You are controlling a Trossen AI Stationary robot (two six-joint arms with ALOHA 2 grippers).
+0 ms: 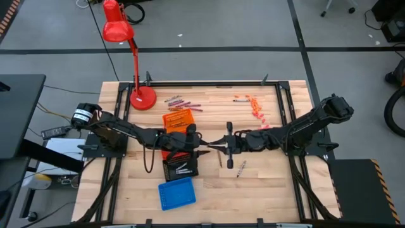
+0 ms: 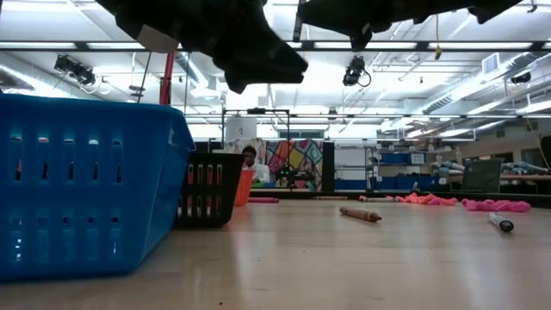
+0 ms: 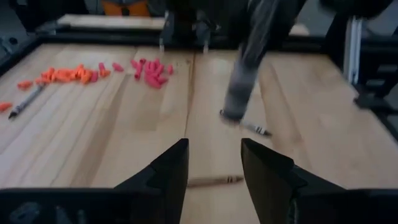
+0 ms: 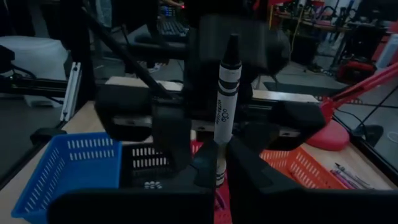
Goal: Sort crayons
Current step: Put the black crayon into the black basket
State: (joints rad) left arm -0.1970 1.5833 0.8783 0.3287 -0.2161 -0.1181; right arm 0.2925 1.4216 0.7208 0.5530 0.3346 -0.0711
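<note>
My right gripper hangs over the table's middle, shut on a grey-white crayon with a black tip. My left gripper faces it from the left, open, with nothing between its fingers. Loose crayons lie flat on the wood: a brown one, a grey one, orange ones, pink-red ones and maroon ones. Orange, black and blue trays stand under and beside the left arm. My right gripper pinches the crayon's blunt end between its two fingertips. The fingers reach in nearly level from the table's right. The crayon sticks out past the fingertips, its black tip toward the left gripper, lifted clear of the table.
A red desk lamp stands at the far left corner. Black frame rails run along the table's sides. Bare wood lies near the front right. A red tray shows below the left arm.
</note>
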